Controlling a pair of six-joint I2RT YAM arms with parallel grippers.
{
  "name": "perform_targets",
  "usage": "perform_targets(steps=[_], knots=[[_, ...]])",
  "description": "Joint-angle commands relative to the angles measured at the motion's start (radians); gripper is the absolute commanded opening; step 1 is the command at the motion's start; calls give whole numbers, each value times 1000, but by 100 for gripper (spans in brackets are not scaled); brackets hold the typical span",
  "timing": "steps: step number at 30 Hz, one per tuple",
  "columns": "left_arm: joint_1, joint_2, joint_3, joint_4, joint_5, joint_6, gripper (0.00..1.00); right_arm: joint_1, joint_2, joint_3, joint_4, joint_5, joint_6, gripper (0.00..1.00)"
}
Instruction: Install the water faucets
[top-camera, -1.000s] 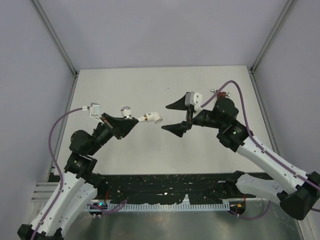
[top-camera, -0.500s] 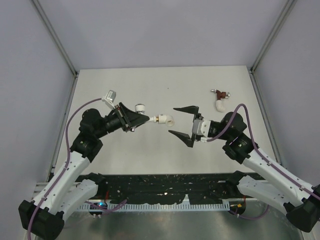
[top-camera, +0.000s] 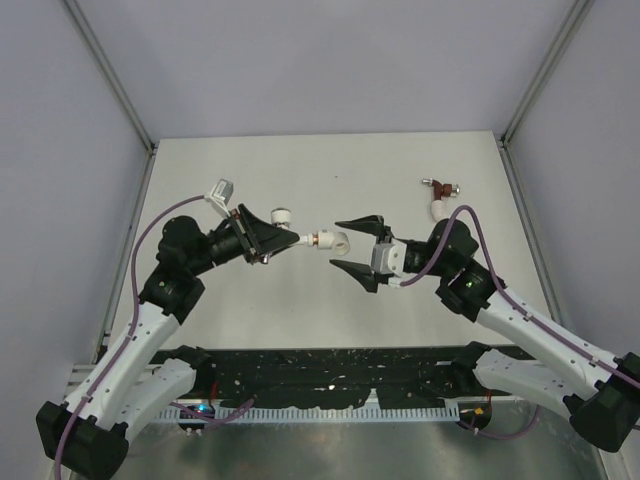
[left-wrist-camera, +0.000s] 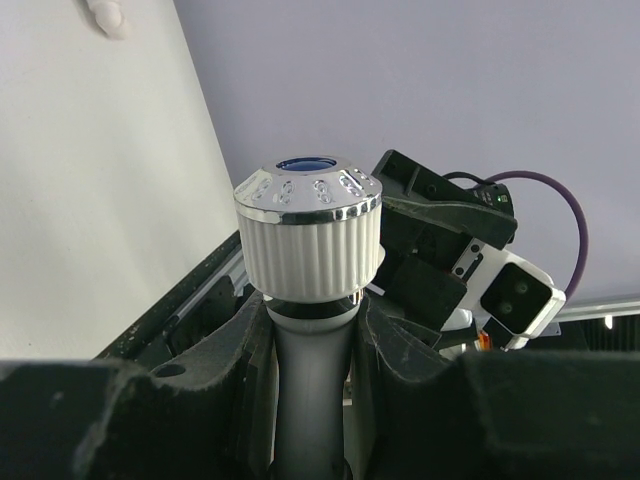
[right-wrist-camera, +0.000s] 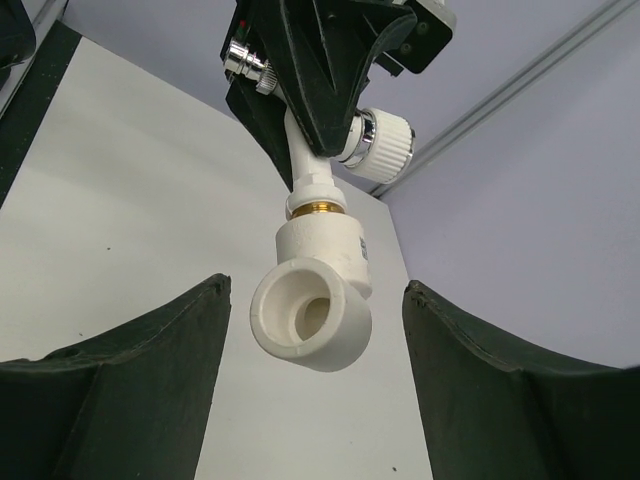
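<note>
My left gripper (top-camera: 272, 240) is shut on the stem of the white faucet (top-camera: 300, 238) and holds it level above the table, its ribbed knob (top-camera: 281, 215) pointing back. In the left wrist view the silvery blue-dotted knob (left-wrist-camera: 308, 235) stands above the shut fingers (left-wrist-camera: 220, 370). A white elbow fitting (top-camera: 338, 240) sits on the faucet's brass thread. My right gripper (top-camera: 345, 246) is open, its fingers on either side of the elbow (right-wrist-camera: 312, 300) without touching it. The dark red faucet (top-camera: 440, 186) lies at the back right, on a second white elbow (top-camera: 438, 210).
The white tabletop (top-camera: 330, 170) is enclosed by grey walls with metal corner posts (top-camera: 110, 80). A black perforated strip (top-camera: 330, 375) runs along the near edge between the arm bases. Purple cables loop off both wrists.
My right gripper has moved left, and its open fingers now flank the elbow fitting. The left gripper with the white faucet has barely moved in the last half second.
</note>
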Motion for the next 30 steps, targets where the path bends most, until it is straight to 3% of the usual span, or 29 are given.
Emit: perform_targets(steps=[1,6,12,18,21,24,30], knots=[[3,-16,56,63,44,-24,0,11,16,55,31,-18,-33,73],[3,-7,60,64,73,-36,0,19,36,69,39,-33,-35,69],[3,-1,68,75,102,-42,0,22,67,82,50,-59,-29,57],[3,13,68,92,119,-27,0,22,85,104,56,-113,27,32],[3,21,74,145,134,5,0,24,99,127,24,-154,97,24],[3,22,108,147,157,135,0,24,119,165,5,-186,191,17],[3,-36,146,113,136,488,0,21,180,219,71,-159,574,7]])
